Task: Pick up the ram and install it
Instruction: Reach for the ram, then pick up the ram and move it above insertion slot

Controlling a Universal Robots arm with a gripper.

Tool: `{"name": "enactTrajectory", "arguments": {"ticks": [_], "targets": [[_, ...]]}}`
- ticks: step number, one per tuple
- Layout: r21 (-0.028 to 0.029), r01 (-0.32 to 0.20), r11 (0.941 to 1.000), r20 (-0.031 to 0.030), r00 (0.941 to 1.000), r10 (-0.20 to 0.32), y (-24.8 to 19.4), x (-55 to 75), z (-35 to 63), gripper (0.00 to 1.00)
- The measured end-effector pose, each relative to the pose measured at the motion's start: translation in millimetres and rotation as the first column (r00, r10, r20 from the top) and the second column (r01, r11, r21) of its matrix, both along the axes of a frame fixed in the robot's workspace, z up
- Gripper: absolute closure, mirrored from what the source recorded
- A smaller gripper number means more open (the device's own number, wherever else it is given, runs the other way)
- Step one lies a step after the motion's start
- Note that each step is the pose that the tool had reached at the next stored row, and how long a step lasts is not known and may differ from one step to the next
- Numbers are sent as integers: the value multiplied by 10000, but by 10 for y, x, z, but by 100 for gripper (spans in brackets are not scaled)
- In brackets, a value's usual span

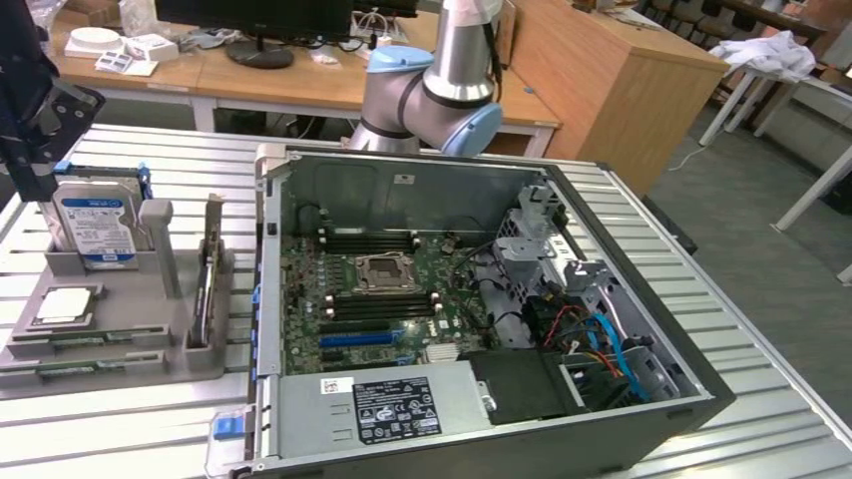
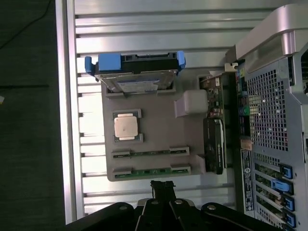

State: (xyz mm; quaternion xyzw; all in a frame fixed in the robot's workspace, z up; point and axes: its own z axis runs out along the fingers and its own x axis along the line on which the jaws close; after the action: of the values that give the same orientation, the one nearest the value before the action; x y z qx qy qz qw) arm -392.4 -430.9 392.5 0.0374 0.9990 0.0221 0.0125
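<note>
1. A silver slatted table (image 1: pixel 160 160) carries an open black-and-grey computer case (image 1: pixel 386 190), its green motherboard (image 1: pixel 386 299) exposed.
2. At the exterior view's left, a grey plastic tray (image 1: pixel 127 299) holds a silver, blue-labelled hard drive (image 1: pixel 94 225) standing upright.
3. Two slim green ram sticks (image 1: pixel 100 342) lie along the tray's near edge.
4. A silver-and-blue robot arm (image 1: pixel 446 90) rises behind the case.

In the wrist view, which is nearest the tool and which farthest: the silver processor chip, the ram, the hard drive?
1. Ram: in the gray tray slots, at the edge closest to the tool.
2. Processor chip: mid-tray.
3. Hard drive: upright at the tray's far end.
</note>
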Motion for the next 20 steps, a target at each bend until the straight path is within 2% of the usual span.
{"name": "enactTrajectory", "arguments": {"ticks": [20], "targets": [[13, 1, 10000, 0, 10000, -1, -1, 0, -51, 89]]}}
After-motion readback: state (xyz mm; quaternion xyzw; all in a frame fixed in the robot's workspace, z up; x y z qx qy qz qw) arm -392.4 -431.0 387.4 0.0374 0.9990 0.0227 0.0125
